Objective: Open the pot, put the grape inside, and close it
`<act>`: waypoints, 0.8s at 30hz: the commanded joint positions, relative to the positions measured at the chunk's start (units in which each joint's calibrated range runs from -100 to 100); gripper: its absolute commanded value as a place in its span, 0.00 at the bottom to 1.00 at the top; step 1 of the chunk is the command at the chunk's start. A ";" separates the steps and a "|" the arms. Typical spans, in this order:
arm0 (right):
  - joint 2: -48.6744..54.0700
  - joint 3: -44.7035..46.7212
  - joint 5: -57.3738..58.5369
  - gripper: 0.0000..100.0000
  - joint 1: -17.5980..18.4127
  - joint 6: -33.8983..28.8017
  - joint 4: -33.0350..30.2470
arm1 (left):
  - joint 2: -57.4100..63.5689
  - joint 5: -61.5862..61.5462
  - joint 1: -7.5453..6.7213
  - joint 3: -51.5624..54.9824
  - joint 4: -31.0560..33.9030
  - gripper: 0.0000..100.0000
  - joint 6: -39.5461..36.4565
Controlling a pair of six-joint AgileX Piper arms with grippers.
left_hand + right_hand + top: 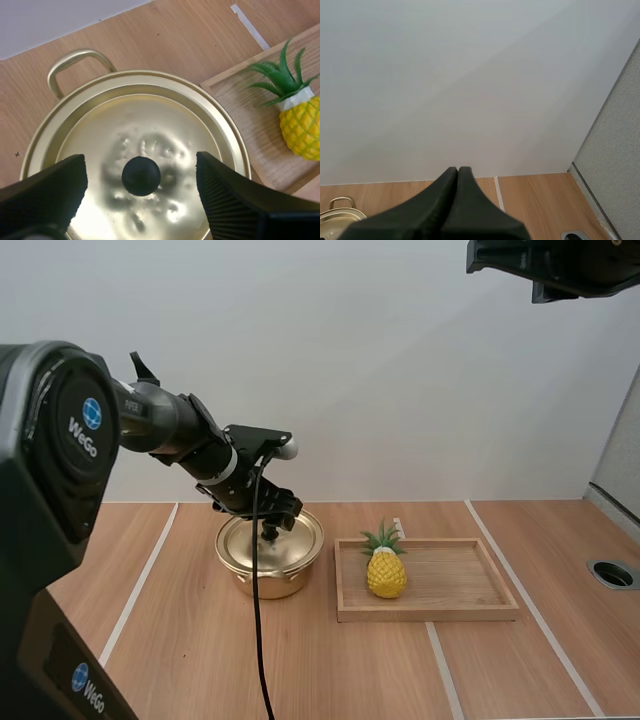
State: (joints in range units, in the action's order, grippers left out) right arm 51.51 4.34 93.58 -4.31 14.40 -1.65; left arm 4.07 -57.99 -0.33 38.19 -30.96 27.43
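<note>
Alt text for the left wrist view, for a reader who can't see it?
The open left tool hangs over the closed gold pot, its fingers either side of the black knob on the lid. Beside the pot, a toy pineapple sits in a wooden tray.

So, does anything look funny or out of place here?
One thing: the fruit standing on the wooden tray is a pineapple, not grapes. Otherwise the lid sits flat on the pot, and nothing is spilled or tipped.

White "WeGo" beside a blue globe logo on left arm's black joint housing, "WeGo" again on its base
</note>
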 commanded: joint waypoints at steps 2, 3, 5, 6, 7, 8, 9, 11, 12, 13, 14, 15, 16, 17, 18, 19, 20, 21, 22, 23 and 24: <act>0.55 -0.25 0.17 0.00 -0.19 -0.13 0.06 | 0.66 3.69 -0.19 0.23 1.28 1.00 -5.58; 0.55 -0.25 0.17 0.00 -0.19 -0.13 0.06 | 0.66 3.69 -0.19 0.23 1.39 1.00 -6.14; 0.55 -0.25 0.15 0.00 -0.19 -0.03 0.06 | 0.66 3.90 -0.19 0.23 1.62 1.00 -6.82; 0.55 -0.25 0.15 0.00 -0.19 -0.03 0.06 | 0.66 4.63 -0.19 0.23 1.62 1.00 -6.82; 0.55 -0.25 0.15 0.00 -0.19 0.08 0.06 | 0.66 6.21 -0.19 0.23 1.62 1.00 -6.82; 0.55 -0.25 0.15 0.00 -0.19 0.08 0.06 | 0.66 8.06 -0.19 0.23 1.62 1.00 -6.82; 0.55 -0.25 0.15 0.00 -0.19 0.08 0.06 | 0.66 9.86 -0.19 0.23 1.62 1.00 -6.82; 0.55 -0.25 0.15 0.00 -0.19 0.08 0.06 | 0.66 11.51 -0.19 0.23 1.62 1.00 -6.82; 0.55 -0.25 0.15 0.00 -0.19 0.08 0.06 | 0.66 12.34 -0.19 0.23 1.86 1.00 -6.82; 0.55 -0.25 0.15 0.00 -0.19 0.08 0.06 | 0.66 13.50 -0.19 0.23 1.86 1.00 -6.73; 0.55 -0.25 0.15 0.00 -0.19 0.08 0.06 | 0.79 14.46 -0.19 0.23 1.86 1.00 -6.60; 0.55 -0.25 0.15 0.00 -0.19 0.08 0.06 | 0.93 15.06 -0.19 0.23 1.99 1.00 -6.15; 0.55 -0.25 0.15 0.00 -0.19 0.08 0.06 | 1.20 15.71 -0.19 0.06 2.31 0.99 -5.46; 0.55 -0.25 0.15 0.00 -0.19 0.08 0.06 | 1.57 15.97 -0.11 -0.33 2.92 0.85 -5.36; 0.55 -0.25 0.15 0.00 -0.19 0.08 0.06 | 1.86 16.33 -0.04 -0.76 3.03 0.70 -5.36; 0.55 -0.25 0.15 0.00 -0.19 0.08 0.06 | 2.57 16.33 0.05 -1.51 3.18 0.50 -5.36; 0.55 -0.25 0.15 0.00 -0.19 0.08 0.06 | 3.36 16.56 0.25 -2.21 3.18 0.27 -5.56; 0.55 -0.25 0.15 0.00 -0.19 0.08 0.06 | 4.14 16.98 0.42 -2.95 3.04 0.03 -5.77; 0.55 -0.25 0.15 0.00 -0.19 0.08 0.06 | 5.21 18.02 0.58 -3.77 3.02 0.00 -5.77; 0.55 -0.25 0.15 0.00 -0.19 0.08 0.06 | 6.41 19.11 0.83 -4.66 3.02 0.00 -5.85; 0.55 -0.25 0.15 0.00 -0.19 0.08 0.06 | 7.67 20.08 1.00 -5.46 3.02 0.00 -5.85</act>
State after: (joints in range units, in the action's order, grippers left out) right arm 51.51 4.34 93.58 -4.31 14.40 -1.65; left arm 8.79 -41.50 0.24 34.76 -27.78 21.93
